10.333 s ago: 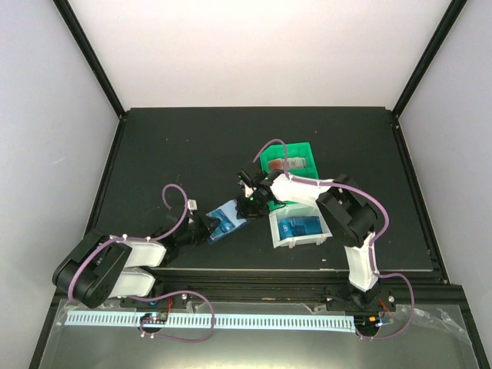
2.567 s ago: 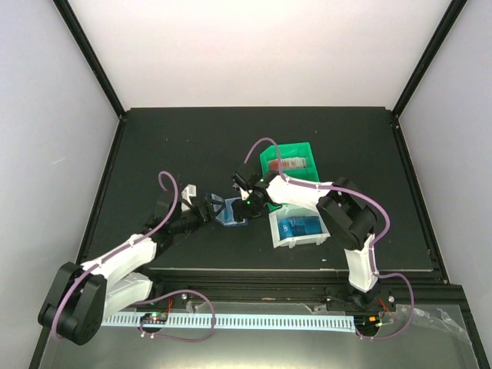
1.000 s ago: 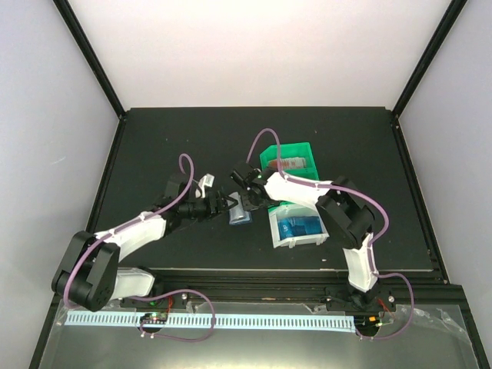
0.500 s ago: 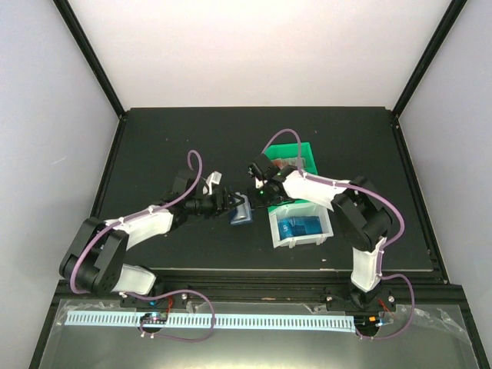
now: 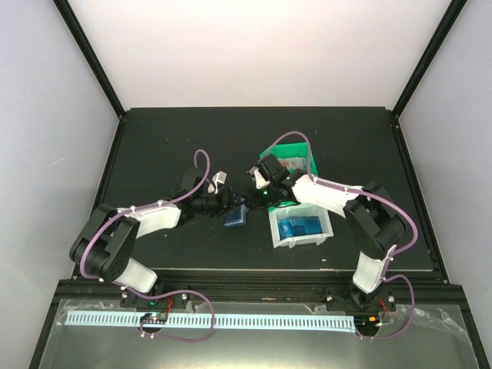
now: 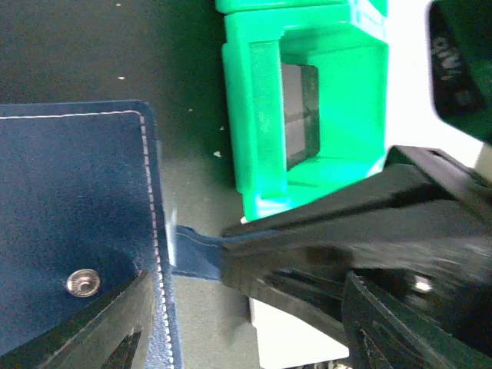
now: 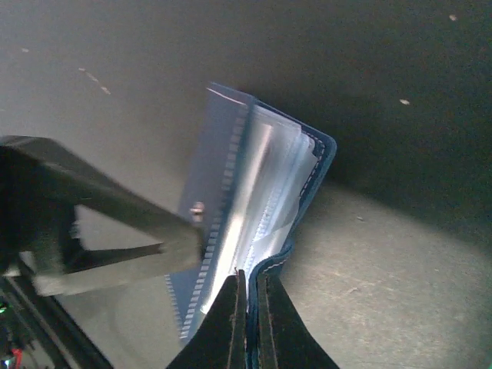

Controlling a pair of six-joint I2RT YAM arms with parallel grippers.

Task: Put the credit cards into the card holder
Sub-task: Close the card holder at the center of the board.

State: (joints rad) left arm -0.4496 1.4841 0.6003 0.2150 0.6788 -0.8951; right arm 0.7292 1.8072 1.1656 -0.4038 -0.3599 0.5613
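The navy card holder (image 5: pixel 235 218) lies partly opened between the two grippers; in the right wrist view its clear sleeves (image 7: pixel 265 192) show. My right gripper (image 7: pixel 250 280) is shut on the edge of one cover, also seen as a pinched strip (image 6: pixel 192 252). My left gripper (image 6: pixel 246 307) stands open, one finger (image 7: pixel 108 223) lying on the other cover near the pale clasp (image 6: pixel 82 283). Bright blue credit cards (image 5: pixel 300 227) lie in the white bin (image 5: pixel 275 231), right of both grippers.
A green bin (image 5: pixel 301 147) holding red-and-white items stands behind the white bin, close to the right arm's wrist; it shows in the upper middle to right of the left wrist view (image 6: pixel 257 115). Dark table mat (image 5: pixel 169 146) stretches to the left and back.
My left arm has reached further right onto the card holder. My right gripper has closed on the holder's cover edge and lifted it, opening the holder.
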